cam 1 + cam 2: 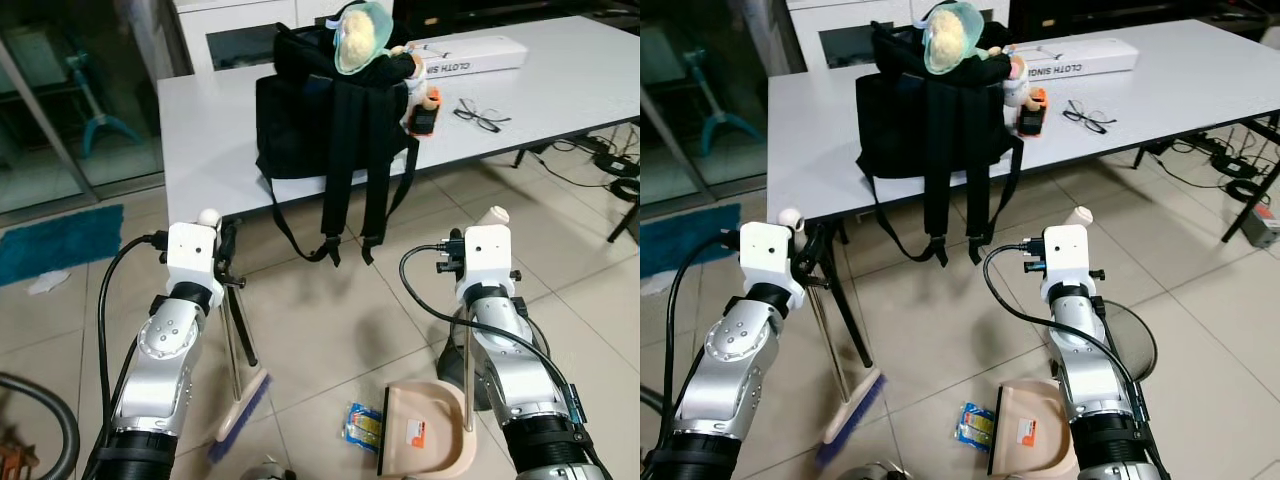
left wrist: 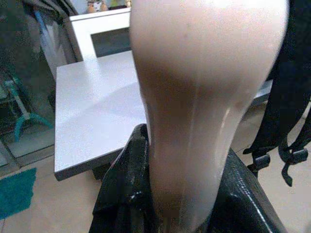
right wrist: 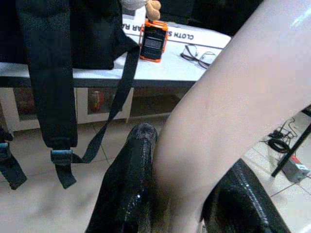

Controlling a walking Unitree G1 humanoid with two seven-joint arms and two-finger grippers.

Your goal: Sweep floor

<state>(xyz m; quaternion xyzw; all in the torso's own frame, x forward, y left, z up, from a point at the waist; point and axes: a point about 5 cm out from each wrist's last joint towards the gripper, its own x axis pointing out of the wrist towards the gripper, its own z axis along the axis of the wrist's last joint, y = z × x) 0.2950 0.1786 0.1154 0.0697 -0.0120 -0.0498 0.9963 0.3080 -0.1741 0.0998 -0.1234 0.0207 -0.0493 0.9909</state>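
Note:
My left gripper (image 2: 187, 194) is shut on the pale handle of a broom (image 1: 207, 216), which stands nearly upright. The broom's head (image 1: 240, 405), with blue bristles, rests on the tiled floor by my left arm. My right gripper (image 3: 184, 194) is shut on the pale upright handle (image 1: 496, 215) of a beige dustpan (image 1: 425, 425). The pan sits on the floor in front of my right arm, its black lip facing left. A blue and yellow wrapper (image 1: 363, 425) lies on the tiles just left of that lip, between pan and broom head.
A white table (image 1: 200, 130) stands ahead, carrying a black backpack (image 1: 310, 110) with straps hanging over the edge, a plush toy (image 1: 360, 35), glasses (image 1: 480, 115), and a white box (image 1: 470, 55). Cables (image 1: 600, 160) lie at right. A teal mat (image 1: 60, 240) and a black hose (image 1: 50, 410) lie at left.

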